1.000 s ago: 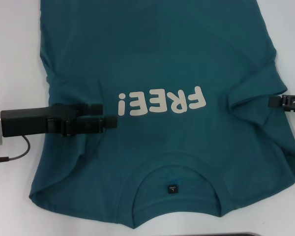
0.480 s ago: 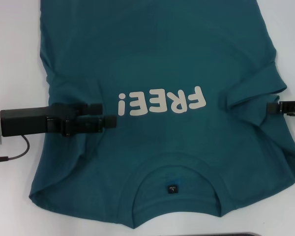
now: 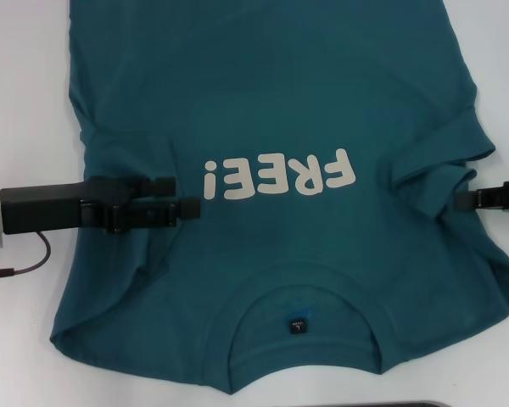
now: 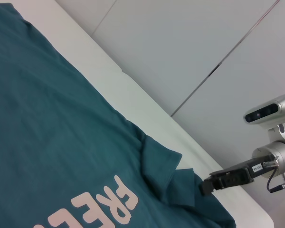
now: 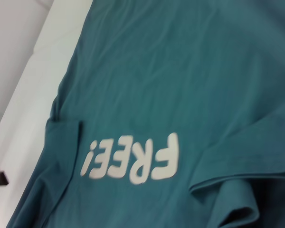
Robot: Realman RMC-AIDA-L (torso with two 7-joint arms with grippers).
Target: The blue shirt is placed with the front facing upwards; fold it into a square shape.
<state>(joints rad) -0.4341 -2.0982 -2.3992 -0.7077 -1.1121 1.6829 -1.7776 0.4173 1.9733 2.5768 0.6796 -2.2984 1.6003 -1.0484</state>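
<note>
Fabric of the blue shirt (image 3: 271, 102) covers most of the white counter (image 3: 21, 93) in the head view, front side up, with the white letters "FREE!" (image 3: 280, 175) across the chest reading upside down from the robot. The round collar (image 3: 301, 292) lies at the near edge, with the small black neck tag (image 3: 297, 325) inside it, and the hem runs off the far edge of the view. Both sleeves are folded in over the body: the one on the robot's left forms a creased flap beside the exclamation mark, and the one on the robot's right (image 3: 445, 165) bunches into raised ridges just past the letter F.

The left tool (image 3: 187, 197) reaches in from the left side and hovers well above the folded left sleeve, its tips just short of the lettering. Its two black fingers (image 3: 163, 183) stand wide apart with cloth visible between them; they pinch none of it.

The right tool (image 3: 460, 198) comes in from the right edge, its tip at the bunched right sleeve. The left wrist view shows it (image 4: 205, 186) touching the rumpled sleeve cloth at the counter's edge. Its fingers are nearly closed; whether they are still moving cannot be told.
</note>
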